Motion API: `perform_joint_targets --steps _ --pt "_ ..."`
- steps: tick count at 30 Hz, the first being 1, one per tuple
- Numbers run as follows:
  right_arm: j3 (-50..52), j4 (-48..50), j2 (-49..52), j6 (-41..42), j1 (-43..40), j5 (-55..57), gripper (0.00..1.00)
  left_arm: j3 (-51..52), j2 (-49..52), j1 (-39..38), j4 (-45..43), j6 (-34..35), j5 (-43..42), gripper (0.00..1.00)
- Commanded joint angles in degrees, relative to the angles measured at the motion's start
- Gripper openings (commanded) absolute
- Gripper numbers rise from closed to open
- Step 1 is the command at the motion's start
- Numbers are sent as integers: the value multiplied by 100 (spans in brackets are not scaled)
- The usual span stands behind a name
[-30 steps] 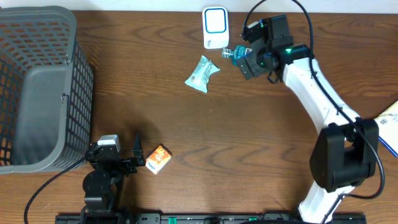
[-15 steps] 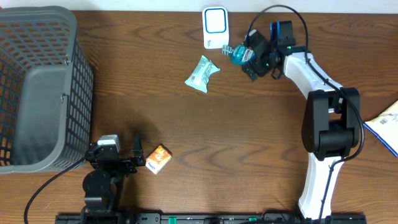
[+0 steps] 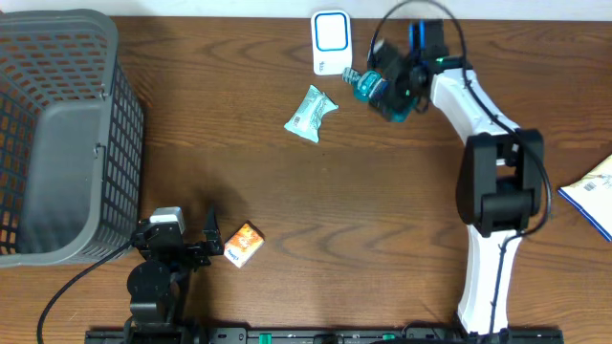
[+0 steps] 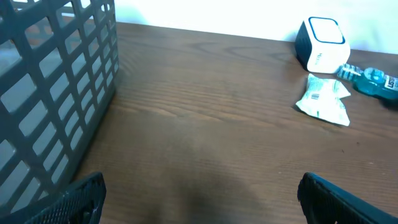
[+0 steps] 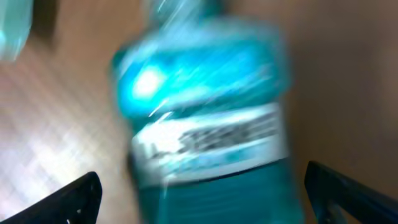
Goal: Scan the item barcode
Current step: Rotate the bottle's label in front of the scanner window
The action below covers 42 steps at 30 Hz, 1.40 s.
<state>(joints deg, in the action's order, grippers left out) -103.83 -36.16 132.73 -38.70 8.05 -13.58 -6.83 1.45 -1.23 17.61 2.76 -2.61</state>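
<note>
The right claw (image 3: 390, 94) is hanging at the far side of the table (image 3: 402, 210), its fingers spread wide and gripping nothing that can be made out. The teal bottle (image 3: 365, 84) is lying straight ahead of it, long axis running away from the claw: wide end between the open fingers, cap at the far end, just short of the white scanner (image 3: 330, 42). The wrist view is blurring, so contact cannot be told. This arm is by far the nearer one. The left claw (image 3: 201, 250), also released, is sitting well apart, with an orange box (image 3: 245, 244) just beside it. Judging by this, a squeeze across the bottle's width looks like the coming move. A pale pouch (image 3: 311, 113) is lying off to one side, beyond the bottle. The table's far edge is running close behind the scanner, and open wood is stretching toward the arm's base.
</note>
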Motion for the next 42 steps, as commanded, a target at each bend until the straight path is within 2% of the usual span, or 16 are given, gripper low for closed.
perform_joint_targets --steps 1,4,6,12,19,21,23,32,33,34,36,38,39,40,41,42 --pt "-20 -496 122 -439 42 -667 99 131 -4 -9 28 -55 52 98" --pt "-17 -494 153 -468 24 -570 99 131 -4 -9 28 -55 52 98" --pt "-17 -468 243 -466 13 -337 94 131 -4 -9 28 -55 52 98" --pt "-17 -422 531 -127 70 142 89 131 -4 -9 28 -55 52 98" --pt "-17 44 693 396 374 415 93 131 -4 -9 28 -55 52 98" --pt "-15 33 706 396 472 470 84 131 -4 -9 28 -55 52 98" --pt "4 7 734 396 522 525 70 131 -4 -9 28 -55 52 98" --pt "13 -704 1060 417 356 660 49 131 -4 -9 28 -55 52 98" --pt "13 -763 1073 417 334 660 49 131 -4 -9 28 -55 52 98" --pt "15 -837 1115 415 308 660 54 131 -4 -9 28 -55 52 98" --pt "17 -914 1169 413 275 664 72 131 -4 -9 28 -55 52 98" --pt "50 -929 1220 374 251 713 81 131 -4 -9 28 -55 52 98" --pt "52 -929 1250 372 251 789 80 131 -4 -9 28 -55 52 98" --pt "52 -929 1285 374 254 911 74 131 -4 -9 28 -55 52 98" --pt "55 -909 1329 374 254 1025 62 131 -4 -9 28 -55 52 98" --pt "55 -879 1405 424 254 1220 45 131 -4 -9 28 -55 52 98"
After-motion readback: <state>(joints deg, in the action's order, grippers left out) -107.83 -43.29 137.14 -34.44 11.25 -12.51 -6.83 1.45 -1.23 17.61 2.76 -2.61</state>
